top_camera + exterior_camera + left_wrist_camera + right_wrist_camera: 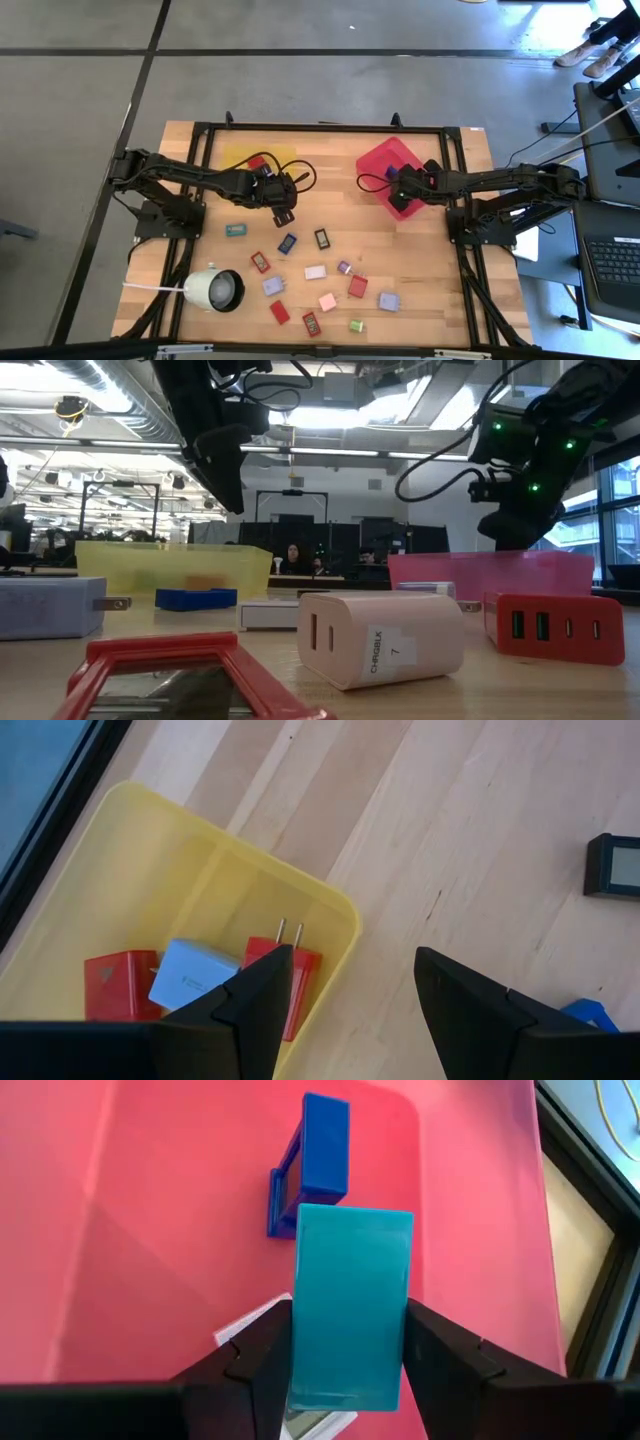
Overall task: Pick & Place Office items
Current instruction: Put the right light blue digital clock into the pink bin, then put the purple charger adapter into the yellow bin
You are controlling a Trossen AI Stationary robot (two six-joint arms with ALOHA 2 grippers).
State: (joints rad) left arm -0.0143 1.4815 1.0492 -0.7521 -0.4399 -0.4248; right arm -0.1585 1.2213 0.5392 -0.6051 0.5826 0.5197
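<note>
At the near edge of the wooden table, a white round lamp-like object is seen at one corner, and the office items are scattered beside it and beyond it, most of them well apart from each other with bare wood between. In the low view, a pale pink charger block lies near the middle, and a label with "CHROBLK" and the number 7 can be read on its end face; no other writing can be read. Farther from the lamp, the left gripper is held above bare wood just beside the yellow tray, its jaws apart and nothing between them. In this tray two red chargers and one light blue charger are seen, close to its rounded corner. Across the table from the yellow tray, the right gripper is held over the red tray, and its jaws are closed on a teal block. Below it, a blue block and a white item lie on the red tray floor. Both trays stand near the far edge of the table.
</note>
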